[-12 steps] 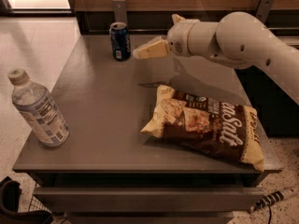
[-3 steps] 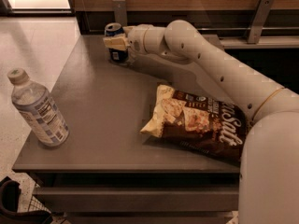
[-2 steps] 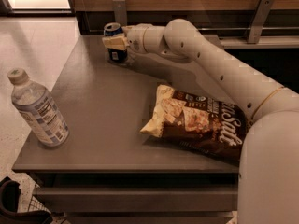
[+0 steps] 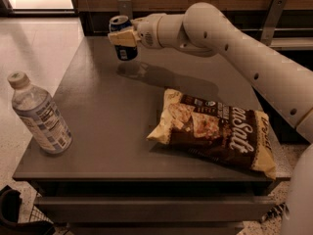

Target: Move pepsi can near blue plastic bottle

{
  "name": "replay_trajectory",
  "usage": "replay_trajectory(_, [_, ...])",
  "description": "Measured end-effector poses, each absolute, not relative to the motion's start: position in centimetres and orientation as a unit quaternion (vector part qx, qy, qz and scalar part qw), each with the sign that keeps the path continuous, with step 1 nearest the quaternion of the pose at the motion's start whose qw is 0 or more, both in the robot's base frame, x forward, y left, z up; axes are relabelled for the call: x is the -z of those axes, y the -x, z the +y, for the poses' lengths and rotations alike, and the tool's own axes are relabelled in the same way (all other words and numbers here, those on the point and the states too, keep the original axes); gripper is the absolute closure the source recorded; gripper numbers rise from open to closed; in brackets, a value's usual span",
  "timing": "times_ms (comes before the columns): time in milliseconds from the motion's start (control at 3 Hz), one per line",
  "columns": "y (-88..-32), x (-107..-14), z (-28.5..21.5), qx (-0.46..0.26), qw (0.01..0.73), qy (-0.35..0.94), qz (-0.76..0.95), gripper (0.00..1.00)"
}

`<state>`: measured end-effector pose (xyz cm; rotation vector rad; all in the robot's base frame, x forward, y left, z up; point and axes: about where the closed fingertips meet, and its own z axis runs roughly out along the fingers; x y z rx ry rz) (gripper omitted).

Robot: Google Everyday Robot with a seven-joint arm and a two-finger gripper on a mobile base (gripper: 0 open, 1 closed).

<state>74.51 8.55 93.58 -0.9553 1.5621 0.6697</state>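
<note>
The pepsi can (image 4: pixel 123 42), dark blue with a silver top, is tilted and held clear of the grey table (image 4: pixel 107 116), near its far left side. My gripper (image 4: pixel 122 36) is shut on the can's middle, its cream fingers (image 4: pixel 117 38) wrapped across the can. A shadow of the can lies on the table just below it. The blue plastic bottle (image 4: pixel 40 115), clear with a white cap and pale blue label, stands at the table's front left corner, well away from the can.
A brown and cream chip bag (image 4: pixel 215 131) lies flat on the right half of the table. My white arm (image 4: pixel 234 38) reaches in from the right over the table's back. A wooden wall with metal brackets (image 4: pixel 271 11) runs behind.
The gripper closed on the can at the back of the table and has lifted it off the surface, moving it slightly forward and tilting it.
</note>
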Motion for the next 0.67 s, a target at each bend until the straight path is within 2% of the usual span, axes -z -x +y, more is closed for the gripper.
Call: replay_trajectory(667, [-66.7, -94.2, 8.7, -0.300, 0.548, 0.421, 0.657, 1.00])
